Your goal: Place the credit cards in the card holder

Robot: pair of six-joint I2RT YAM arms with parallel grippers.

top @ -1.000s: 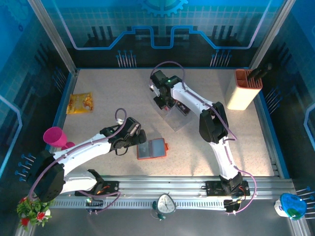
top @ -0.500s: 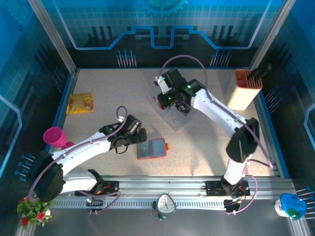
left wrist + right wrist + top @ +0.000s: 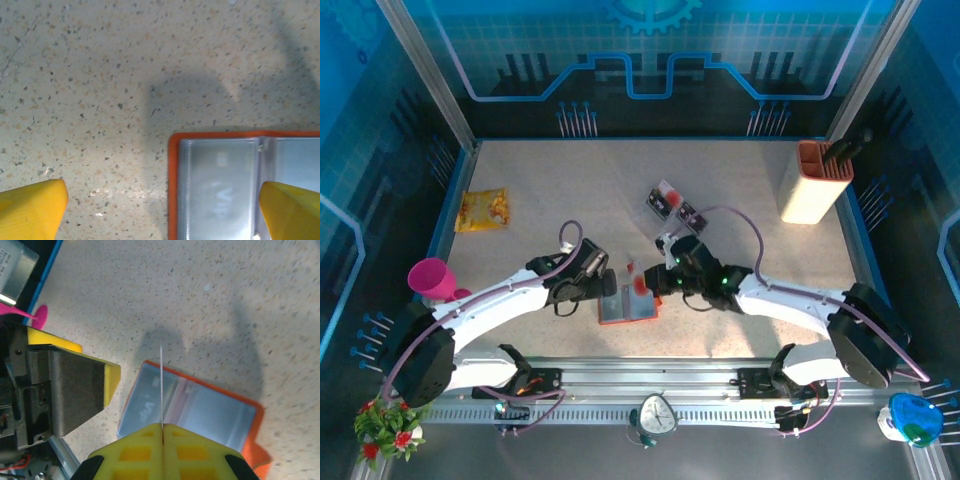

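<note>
The card holder (image 3: 628,305) lies open on the table, an orange-red wallet with grey-clear pockets (image 3: 200,412). My right gripper (image 3: 652,282) is shut on one credit card (image 3: 638,287) and holds it just above the wallet. In the right wrist view the card (image 3: 161,385) shows edge-on as a thin white line over the fold. My left gripper (image 3: 603,290) stands open at the wallet's left edge (image 3: 172,190), with nothing between its yellow fingertips (image 3: 30,207). Two more credit cards (image 3: 665,200) lie at the back centre.
A tall cream-and-orange container (image 3: 815,185) stands at the back right. A yellow packet (image 3: 483,210) lies at the left and a pink cup (image 3: 432,277) sits by the left edge. A small clock (image 3: 658,415) rests on the front rail.
My right arm has swung from the back centre down to the wallet, carrying a card. The left gripper has hardly moved and stayed open.
</note>
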